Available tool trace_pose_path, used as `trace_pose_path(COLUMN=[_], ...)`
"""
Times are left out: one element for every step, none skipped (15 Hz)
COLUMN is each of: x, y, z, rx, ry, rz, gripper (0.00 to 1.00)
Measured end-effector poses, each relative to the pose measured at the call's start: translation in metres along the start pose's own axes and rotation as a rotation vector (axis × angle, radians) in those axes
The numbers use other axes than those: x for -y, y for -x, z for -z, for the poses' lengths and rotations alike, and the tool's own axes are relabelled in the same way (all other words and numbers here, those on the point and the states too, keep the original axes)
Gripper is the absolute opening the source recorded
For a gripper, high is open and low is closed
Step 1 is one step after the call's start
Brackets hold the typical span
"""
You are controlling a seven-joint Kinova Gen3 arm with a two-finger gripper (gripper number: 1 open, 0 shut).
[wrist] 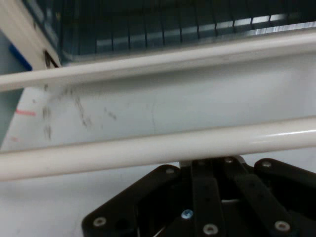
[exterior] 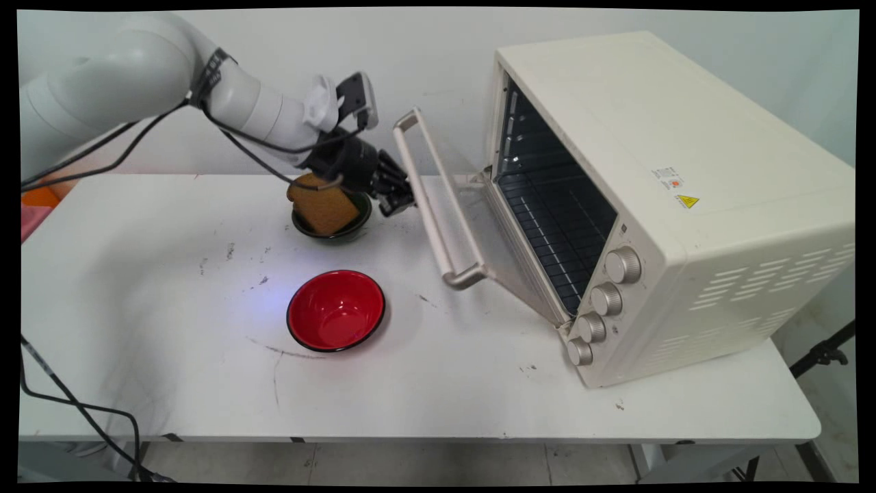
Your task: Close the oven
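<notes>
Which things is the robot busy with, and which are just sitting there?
Busy with:
tool, at the door handle
door handle of the toaster oven, door partly open

Just sitting:
red bowl
toast in a dark bowl

One toaster oven [exterior: 674, 205] at the table's [exterior: 171, 383] right end, door [exterior: 445, 205] hanging open; four knobs [exterior: 623, 265] down its front; two bowls, one red [exterior: 335, 310], one dark [exterior: 333, 229]; one slice of toast [exterior: 321, 203].

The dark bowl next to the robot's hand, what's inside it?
A slice of toast leans up out of the dark bowl. The toast and the hand cover the bowl's bottom, so anything under the slice is hidden.
</notes>
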Motion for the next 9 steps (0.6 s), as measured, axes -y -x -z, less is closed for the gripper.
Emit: trace_pose_path(x=[-0.001, -0.002, -0.003, -0.004, -0.005, -0.005, -0.006, -0.006, -0.007], y=[-0.007, -0.015, -0.022, -0.029, -0.035, -0.040, -0.046, -0.052, -0.057], z=[0.004, 0.008, 0.011, 0.015, 0.019, 0.023, 0.027, 0.032, 0.037], rx=[-0.016, -0.032, -0.047, -0.056, -0.064, -0.068, -0.070, -0.070, -0.069], ry=[0.000, 0.001, 0.002, 0.004, 0.005, 0.006, 0.008, 0.009, 0.012], rz=[-0.001, -0.002, -0.005, -0.008, -0.012, -0.017, -0.023, -0.029, -0.035], gripper=[0.00, 0.00, 0.00, 0.00, 0.00, 0.00, 0.00, 0.00, 1.00])
